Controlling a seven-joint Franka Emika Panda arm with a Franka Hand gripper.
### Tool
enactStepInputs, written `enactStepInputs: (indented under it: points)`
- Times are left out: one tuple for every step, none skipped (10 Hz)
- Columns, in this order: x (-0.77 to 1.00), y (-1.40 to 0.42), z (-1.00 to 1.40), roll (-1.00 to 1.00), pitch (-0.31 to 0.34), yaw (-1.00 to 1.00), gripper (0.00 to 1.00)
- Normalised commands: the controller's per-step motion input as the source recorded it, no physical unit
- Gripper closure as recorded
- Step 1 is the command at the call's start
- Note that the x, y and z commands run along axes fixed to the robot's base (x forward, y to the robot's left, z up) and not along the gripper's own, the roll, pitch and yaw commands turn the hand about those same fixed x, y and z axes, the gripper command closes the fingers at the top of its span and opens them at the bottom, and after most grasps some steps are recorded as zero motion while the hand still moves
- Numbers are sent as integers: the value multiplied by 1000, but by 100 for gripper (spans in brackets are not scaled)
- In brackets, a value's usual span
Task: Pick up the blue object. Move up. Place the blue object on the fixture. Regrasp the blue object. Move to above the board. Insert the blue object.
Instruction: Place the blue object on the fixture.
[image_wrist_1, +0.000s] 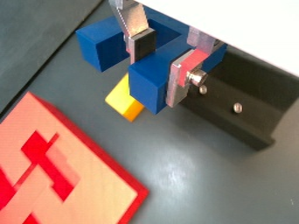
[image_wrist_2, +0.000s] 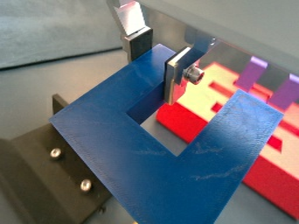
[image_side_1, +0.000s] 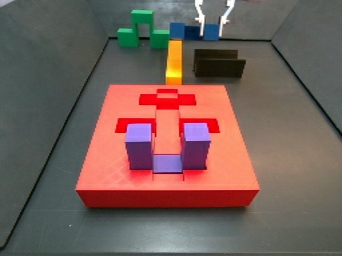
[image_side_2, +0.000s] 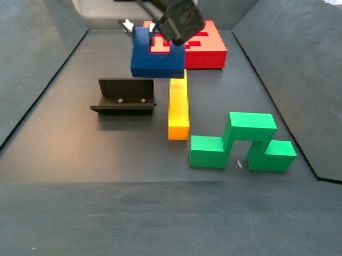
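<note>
My gripper is shut on the blue object, a dark-blue U-shaped block, with one arm of the U between the silver fingers. It holds the block off the floor, beside the fixture and over the end of a yellow bar. In a wrist view the blue object fills the foreground under the gripper, with the fixture beside it. In both side views the gripper holds the blue object near the fixture. The red board lies apart.
A purple U-shaped block sits in a recess of the board. A long yellow bar lies on the floor between the board and the green blocks. Grey walls enclose the floor.
</note>
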Motion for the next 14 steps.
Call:
enactStepInputs:
  points:
    - [754, -40, 0, -669, 0, 0, 100]
    - [969, -203, -89, -151, 0, -66, 100]
    - [909, -200, -197, -46, 0, -80, 100]
    - [1000, -117, -146, -69, 0, -94, 100]
    - [1000, -31, -111, -126, 0, -40, 100]
    - [1000, 0, -57, -186, 0, -51, 100]
    - [1000, 0, 0, -346, 20, -106, 100]
    - [903, 111, -94, -457, 0, -43, 100]
    - [751, 206, -223, -437, 0, 0, 100]
    - [614, 397, -283, -469, 0, 0, 100]
    - [400, 554, -226, -277, 0, 0, 100]
    - [289, 554, -114, -217, 49, 0, 100]
    - [77, 354, -69, -234, 0, -11, 100]
    - [23, 114, -120, -94, 0, 0, 100]
